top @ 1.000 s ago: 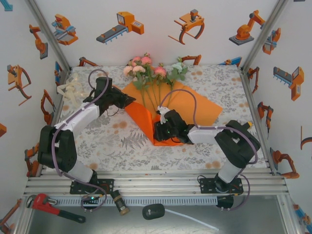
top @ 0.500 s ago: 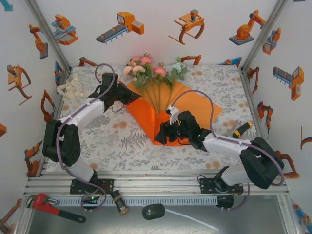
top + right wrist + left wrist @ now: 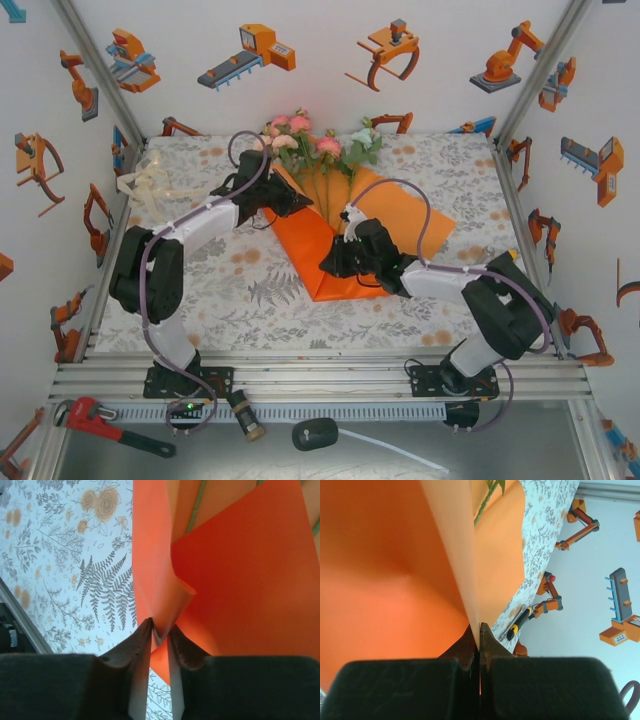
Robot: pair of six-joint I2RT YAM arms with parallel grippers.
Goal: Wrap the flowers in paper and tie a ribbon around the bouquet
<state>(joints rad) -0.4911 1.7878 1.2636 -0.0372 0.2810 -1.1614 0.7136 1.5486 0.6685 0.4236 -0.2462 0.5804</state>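
Half wrapped at most: on the worktop [image 3: 230, 290], orange paper [image 3: 400, 215] folded up about the stems [image 3: 318, 195], flowers [image 3: 300, 135] spilling from its far end, no closed cone yet. Ribbon [image 3: 148, 188] heaped at the far-left edge, well apart, tying not begun. Left pincer [image 3: 479, 630] clamped tight on the paper's raised flap; right pincer [image 3: 161, 630] nearly closed, nipping the folded near corner.

We see the left arm [image 3: 188, 231] and right arm [image 3: 440, 281] clad in white shells with bulky black joints, a grey-purple cable [image 3: 395, 181] looping along each, black base plates [image 3: 190, 381] beneath.
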